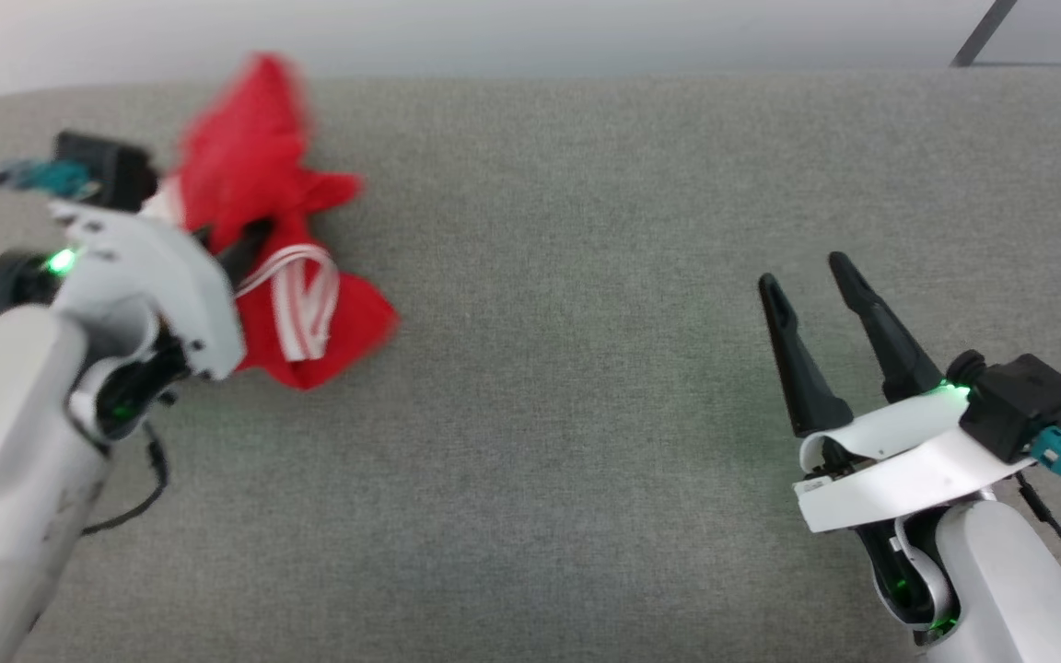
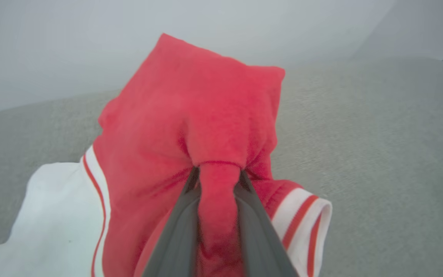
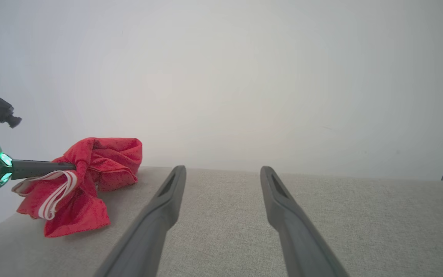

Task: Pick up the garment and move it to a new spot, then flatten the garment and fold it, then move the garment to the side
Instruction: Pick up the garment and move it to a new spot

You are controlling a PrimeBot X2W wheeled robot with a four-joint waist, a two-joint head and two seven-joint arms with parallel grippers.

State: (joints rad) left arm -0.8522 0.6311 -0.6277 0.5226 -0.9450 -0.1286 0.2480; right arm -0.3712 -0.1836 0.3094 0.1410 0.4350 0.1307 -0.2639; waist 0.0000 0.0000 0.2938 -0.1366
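two grippers: left gripper point(image 2: 218, 174) clamps the garment point(image 2: 190, 115); right gripper point(image 1: 802, 271) spread wide

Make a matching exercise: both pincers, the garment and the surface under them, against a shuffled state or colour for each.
Column one:
1. left pincer
2. right pincer
3. garment
4. surface

Column two:
A. grey
B. open, empty
C. red with striped trim
D. shut on fabric

Pairs: 1-D, 2-B, 3-C, 4-A
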